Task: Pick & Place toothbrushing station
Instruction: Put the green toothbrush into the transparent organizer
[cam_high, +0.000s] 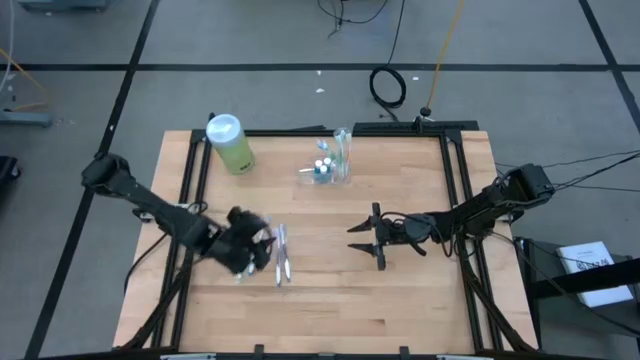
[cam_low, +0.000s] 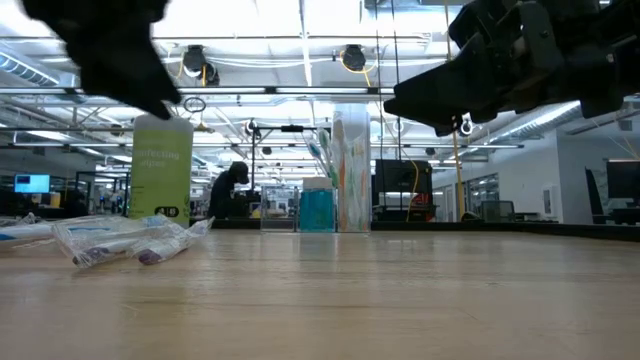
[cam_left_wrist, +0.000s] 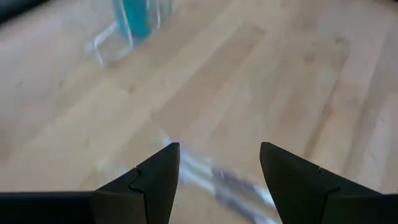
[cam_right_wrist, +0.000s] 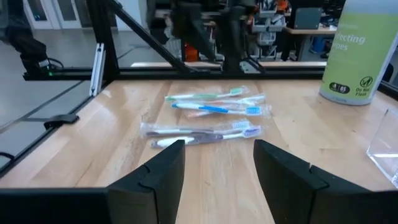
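The desk (cam_high: 330, 290) is pale wood planking with a visible grain, framed by dark metal rails. Toward its far edge stands the station (cam_high: 338, 160), a small holder of clear, glassy plastic with upright compartments, a teal block showing inside it. To its left is a light-green cylindrical bottle (cam_high: 230, 143) with a white cap.

Toothbrushes (cam_right_wrist: 208, 118) in crinkly see-through wrappers lie flat on the near left part of the desk, slim handles side by side. The left claw (cam_high: 255, 250) hangs just over them, its dark wedge-shaped fingers (cam_left_wrist: 152, 180) spread apart and gripping nothing. The right claw (cam_high: 365, 240) hovers above the desk's middle, well apart from the station, its fingers (cam_right_wrist: 155, 177) also parted and empty.
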